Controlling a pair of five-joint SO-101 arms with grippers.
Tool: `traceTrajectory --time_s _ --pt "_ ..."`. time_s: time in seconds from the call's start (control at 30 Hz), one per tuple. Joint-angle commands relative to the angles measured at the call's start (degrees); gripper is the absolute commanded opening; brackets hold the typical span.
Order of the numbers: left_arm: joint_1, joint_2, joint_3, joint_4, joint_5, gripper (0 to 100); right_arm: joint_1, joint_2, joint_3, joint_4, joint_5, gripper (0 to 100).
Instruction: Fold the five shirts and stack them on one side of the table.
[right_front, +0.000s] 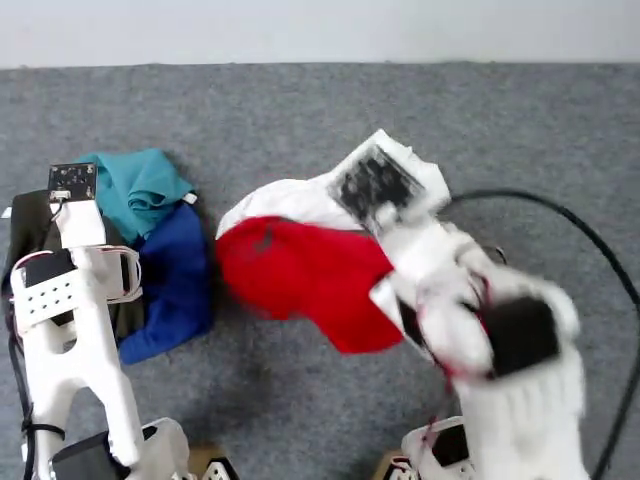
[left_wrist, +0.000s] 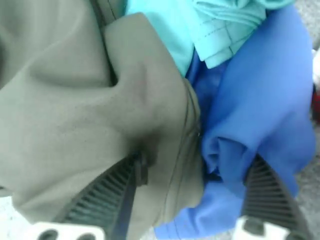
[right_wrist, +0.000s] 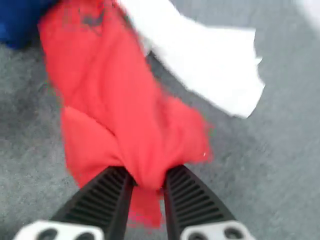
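My right gripper is shut on a bunched edge of the red shirt, which trails away from it across the grey table. In the high view the red shirt lies mid-table, overlapping a crumpled white shirt behind it, with the right arm over its right end. My left gripper stands open, pressed into a pile at the table's left. An olive shirt and a blue shirt bulge between its fingers, and a teal shirt lies beyond. The left arm stands over that pile.
The pile of teal, blue and dark olive cloth sits at the left. A black cable curves over the right side. Bare grey table stretches along the back, ending at a pale wall.
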Motion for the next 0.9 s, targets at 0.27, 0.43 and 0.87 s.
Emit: traceTrajectory --time_s 0.27,0.43,0.87 --pt "-0.09 -0.97 -0.13 -0.26 -0.62 31 8.40 -17.45 -3.69 -1.89 1.05 0.9" --pt "-0.09 -0.97 -0.13 -0.26 -0.62 31 11.91 -16.84 -1.93 -1.27 1.05 0.9" --pt "-0.09 -1.14 1.71 -0.26 -0.53 31 30.64 -12.44 42.46 -21.85 9.14 0.9"
